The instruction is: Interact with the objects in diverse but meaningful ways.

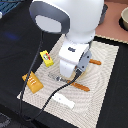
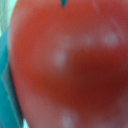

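tomato [image 2: 70, 65]: red, fills wrist view | packet [image 1: 47, 59]: yellow | loaf [image 1: 33, 82]: orange | fish [image 1: 65, 101]: white

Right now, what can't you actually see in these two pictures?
- End effector: exterior view, hidden behind the white arm; open or shut unknown.
- Red tomato-like ball: fills the wrist view, blurred; whether it is gripped is unclear.
- Plate: exterior view, mostly covered by the arm.

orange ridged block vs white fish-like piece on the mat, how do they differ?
Colour: the orange ridged block is bright orange; the white fish-like piece is white, low in contrast against the pale mat.
Shape: the block is short and chunky, the fish piece long and slim.
Place: the block sits at the mat's edge on the exterior view's left; the fish piece lies nearer the camera, inside the mat.
Shared: both lie free of the arm.
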